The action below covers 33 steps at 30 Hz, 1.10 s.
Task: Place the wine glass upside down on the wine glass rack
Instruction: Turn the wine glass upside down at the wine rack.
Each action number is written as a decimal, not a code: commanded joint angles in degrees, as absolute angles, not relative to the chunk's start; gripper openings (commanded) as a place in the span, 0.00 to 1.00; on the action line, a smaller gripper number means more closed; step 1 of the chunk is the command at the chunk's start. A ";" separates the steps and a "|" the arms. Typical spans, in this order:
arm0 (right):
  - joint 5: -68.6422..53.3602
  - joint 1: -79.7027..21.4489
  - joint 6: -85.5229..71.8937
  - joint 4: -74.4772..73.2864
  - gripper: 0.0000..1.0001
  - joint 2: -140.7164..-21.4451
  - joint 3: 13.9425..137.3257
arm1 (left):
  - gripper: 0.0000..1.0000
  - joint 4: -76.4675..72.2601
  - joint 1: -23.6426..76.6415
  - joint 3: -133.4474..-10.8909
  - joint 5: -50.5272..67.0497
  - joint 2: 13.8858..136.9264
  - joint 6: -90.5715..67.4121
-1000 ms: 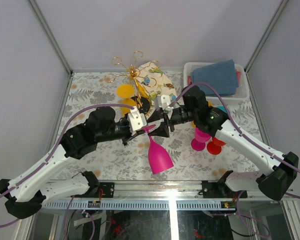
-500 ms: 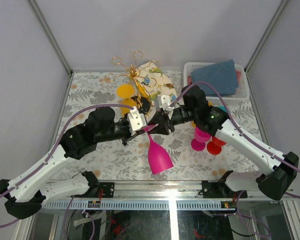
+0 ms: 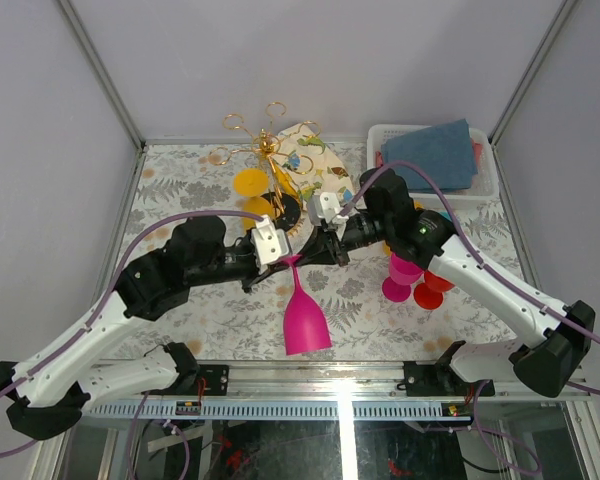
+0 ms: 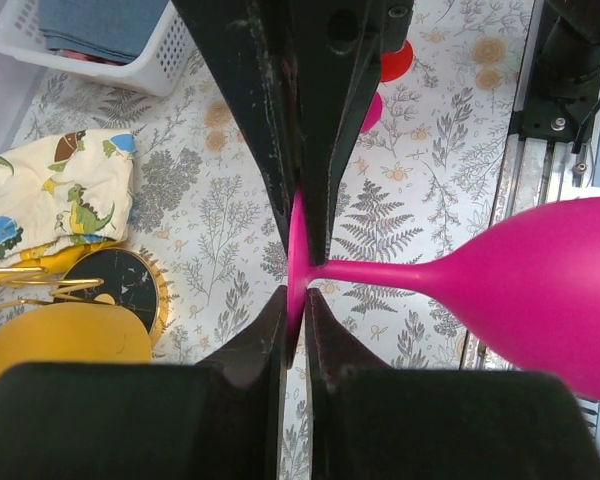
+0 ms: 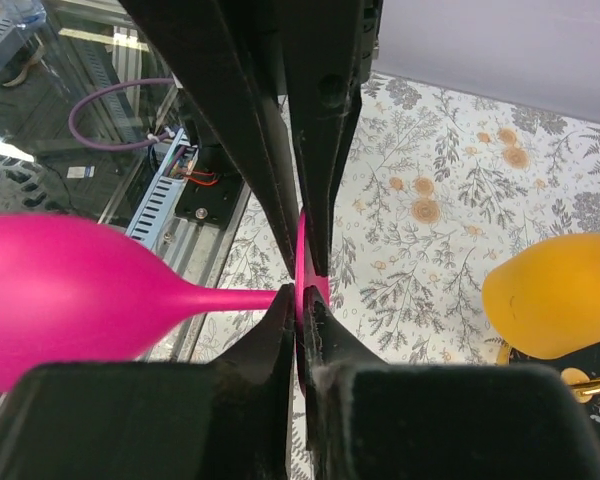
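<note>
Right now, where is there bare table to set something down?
Free: the left strip between the wall and the wine glass rack, and the front edge near the pink cups. Crowded: the back right, around rack, dinosaur cloth and basket.

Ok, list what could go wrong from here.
1. The left pincer and right pincer both pinch only the thin foot of the glass. When one lets go, the bowl's weight may swing it or make it slip.
2. If the arms move out of step, the foot could twist free.
3. A yellow glass sits close to the rack, and the pink one could knock it.
</note>
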<state>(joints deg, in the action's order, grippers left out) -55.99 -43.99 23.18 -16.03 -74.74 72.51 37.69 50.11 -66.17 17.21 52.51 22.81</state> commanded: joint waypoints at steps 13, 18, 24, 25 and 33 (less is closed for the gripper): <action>-41.17 -44.64 26.09 -11.81 0.00 -67.87 69.59 | 0.51 29.51 50.23 -65.65 10.12 46.17 14.40; -37.47 -44.94 25.31 -2.44 0.01 -65.21 64.12 | 0.63 24.38 50.19 -63.92 7.65 43.46 6.73; -30.20 -47.95 28.77 12.84 0.00 -59.58 53.96 | 0.80 19.49 50.19 -61.45 7.50 42.63 -3.03; -29.09 -48.68 30.07 14.36 0.00 -58.97 53.06 | 0.80 18.85 50.19 -60.98 7.30 42.75 -4.06; -19.10 -53.52 37.90 25.25 0.00 -55.01 47.00 | 0.79 16.17 50.23 -58.30 4.45 43.01 -8.26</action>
<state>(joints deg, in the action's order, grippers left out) -26.04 -51.94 32.75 12.51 -57.71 48.75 21.76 50.11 -59.09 6.35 43.16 -4.64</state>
